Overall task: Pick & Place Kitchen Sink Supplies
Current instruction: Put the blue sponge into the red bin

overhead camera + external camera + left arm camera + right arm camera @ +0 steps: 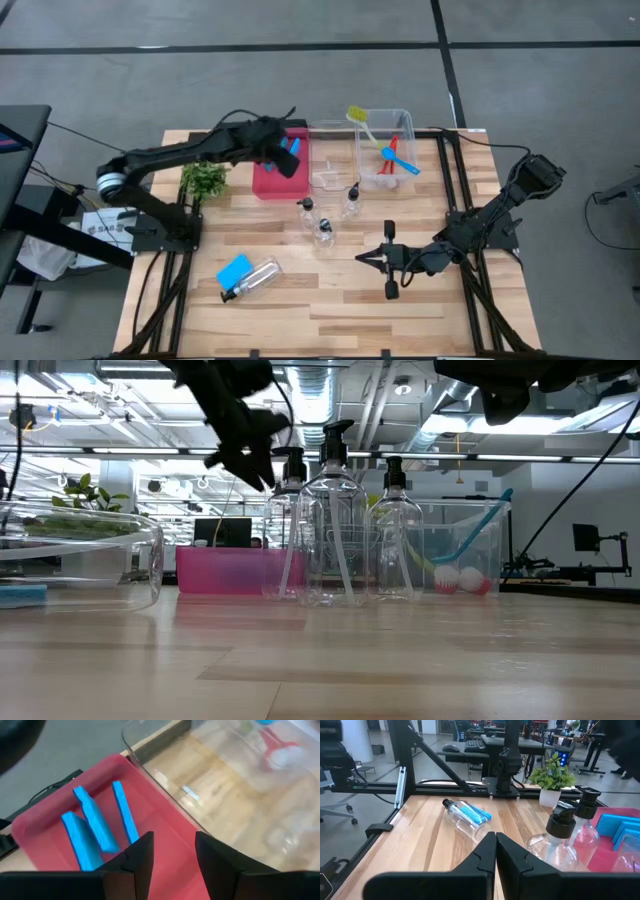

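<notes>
Bright-blue sponges (95, 832) stand in a red tray (165, 845); clear bottles (335, 525) carry black pump tops; the tabletop (330, 300) is pale striped wood.

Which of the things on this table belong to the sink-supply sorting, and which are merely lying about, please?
Belong to the job:
- blue sponges in the red tray
- loose sponge
- lying bottle
- three upright pump bottles
- brushes in the clear bin

Lying about:
- small plant
- empty clear bin
</notes>
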`<action>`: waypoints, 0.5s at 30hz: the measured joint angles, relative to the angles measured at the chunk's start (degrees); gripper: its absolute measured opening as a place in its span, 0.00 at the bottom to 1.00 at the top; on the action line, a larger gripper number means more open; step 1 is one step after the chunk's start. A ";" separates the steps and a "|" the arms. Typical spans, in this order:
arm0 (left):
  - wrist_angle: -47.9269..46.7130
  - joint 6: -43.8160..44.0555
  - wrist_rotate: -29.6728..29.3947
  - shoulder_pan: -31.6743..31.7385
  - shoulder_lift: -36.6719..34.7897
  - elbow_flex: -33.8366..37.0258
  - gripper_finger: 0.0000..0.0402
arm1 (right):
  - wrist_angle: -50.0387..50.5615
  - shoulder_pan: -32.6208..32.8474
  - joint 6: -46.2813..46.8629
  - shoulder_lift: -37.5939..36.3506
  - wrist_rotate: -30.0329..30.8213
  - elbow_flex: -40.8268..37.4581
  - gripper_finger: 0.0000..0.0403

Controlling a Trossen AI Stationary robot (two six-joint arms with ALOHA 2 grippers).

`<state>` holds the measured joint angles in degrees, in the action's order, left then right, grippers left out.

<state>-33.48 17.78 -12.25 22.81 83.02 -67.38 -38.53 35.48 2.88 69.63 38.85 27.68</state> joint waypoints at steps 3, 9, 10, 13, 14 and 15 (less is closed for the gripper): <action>-0.26 0.00 -0.15 -2.63 -5.86 4.00 0.36 | 0.00 0.00 0.04 0.00 0.00 0.00 0.01; -0.28 3.26 0.02 -9.87 -18.36 14.88 0.36 | -0.02 0.00 0.19 0.00 0.00 0.00 0.01; -0.28 4.68 0.02 -11.22 -20.22 16.89 0.36 | -0.02 -0.01 0.19 0.00 0.00 0.00 0.01; -0.16 9.30 0.00 -15.32 -24.63 22.64 0.36 | -0.04 0.00 0.20 0.00 0.00 0.00 0.01; -0.18 11.15 -0.09 -16.82 -25.72 24.47 0.36 | -0.02 -0.01 0.21 0.00 0.00 0.00 0.01; -0.09 13.14 -0.17 -18.52 -26.63 26.14 0.36 | -0.04 -0.02 0.21 0.00 0.00 0.00 0.01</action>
<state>-33.57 30.92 -12.42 4.29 56.39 -41.24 -38.57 35.47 3.09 69.63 38.85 27.68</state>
